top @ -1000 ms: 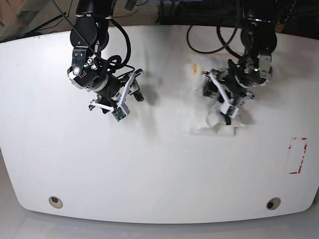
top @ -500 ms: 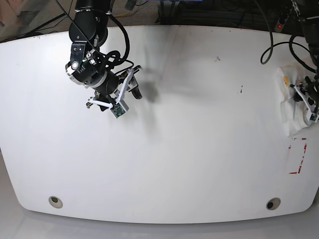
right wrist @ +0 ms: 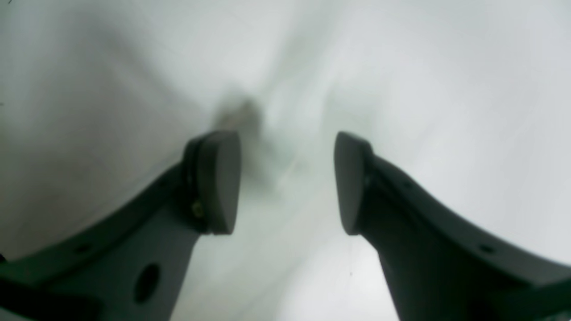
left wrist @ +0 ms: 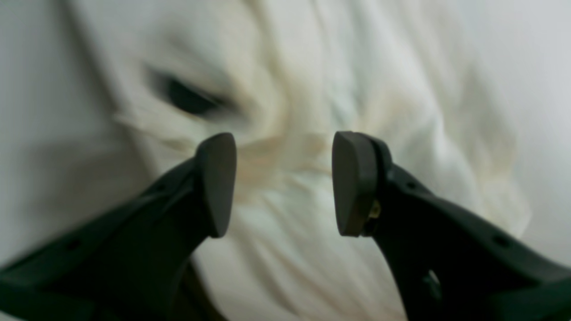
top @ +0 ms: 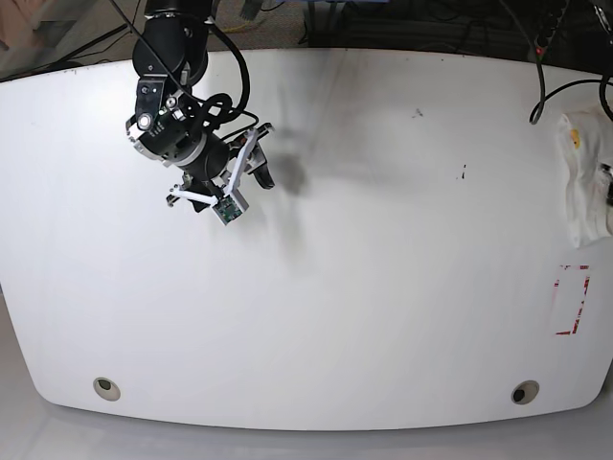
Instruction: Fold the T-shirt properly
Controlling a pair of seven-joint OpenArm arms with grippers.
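Observation:
The white T-shirt [top: 582,182] lies bunched in a crumpled heap at the table's far right edge, with a small yellow and orange bit of print showing at its top. In the left wrist view the creased white cloth [left wrist: 312,80] covers the middle of the frame. My left gripper [left wrist: 283,183] is open just above the cloth, with nothing between its pads. In the base view the left arm is almost out of frame at the right edge. My right gripper [top: 261,171] hovers over bare table at the back left. The right wrist view shows this gripper [right wrist: 285,183] open and empty.
A red tape rectangle [top: 572,299] marks the table near the right edge, below the shirt. Two round holes [top: 106,388] [top: 523,392] sit near the front edge. Small dark specks [top: 465,173] dot the white tabletop [top: 383,287]. Cables hang behind the back edge.
The bunched shirt has gone with the left arm from the table's middle right to the far right edge. The right arm has shifted only slightly.

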